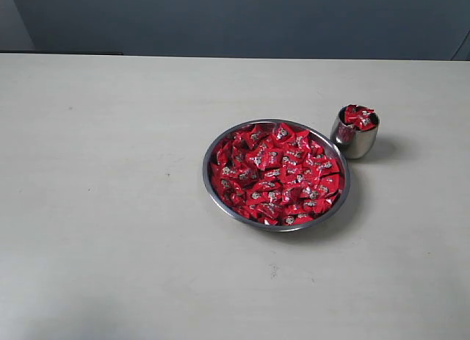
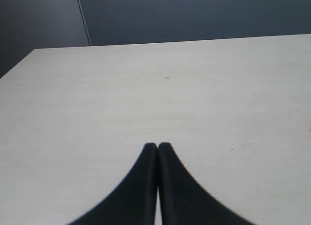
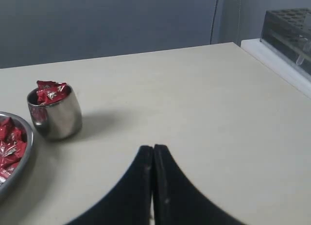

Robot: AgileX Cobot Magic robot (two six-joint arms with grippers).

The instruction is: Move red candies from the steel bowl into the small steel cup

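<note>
Red candies (image 1: pixel 277 175) in steel bowl (image 1: pixel 205 171) and small steel cup (image 1: pixel 358 143), apart from closed, empty left hand (image 2: pixel 158 146) and right hand (image 3: pixel 153 148)

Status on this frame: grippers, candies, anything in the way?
Both shut, empty: left gripper, right gripper. Plenty of red candies in steel bowl; small steel cup heaped. Nothing between bowl and cup.

Exterior camera looks steeply down; low right wrist camera shares the small steel cup (image 3: pixel 54 113).
</note>
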